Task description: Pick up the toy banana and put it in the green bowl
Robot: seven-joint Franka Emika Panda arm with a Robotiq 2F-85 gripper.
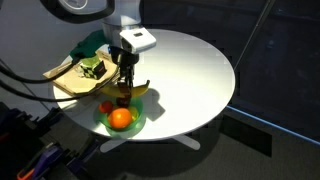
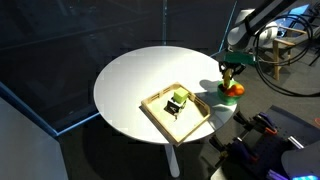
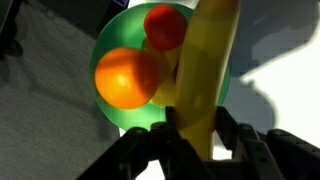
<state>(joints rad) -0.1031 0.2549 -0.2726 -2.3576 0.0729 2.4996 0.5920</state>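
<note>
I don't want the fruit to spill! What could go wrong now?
The bowl already holds an orange and a red fruit, so the banana, gripped by the end effector, might land on them and slide out. The bowl also sits near the table edge; a bump could push it off.

Arm (image 1: 122, 12) is showing white, rounded shell segments in both exterior views, with a dark ring at one joint. A white boxy unit (image 1: 135, 40) is sitting at the wrist. Gripper (image 1: 124, 80) is reading black. In wrist view its fingers (image 3: 135, 158) are appearing as dark, angular links, blurred.
</note>
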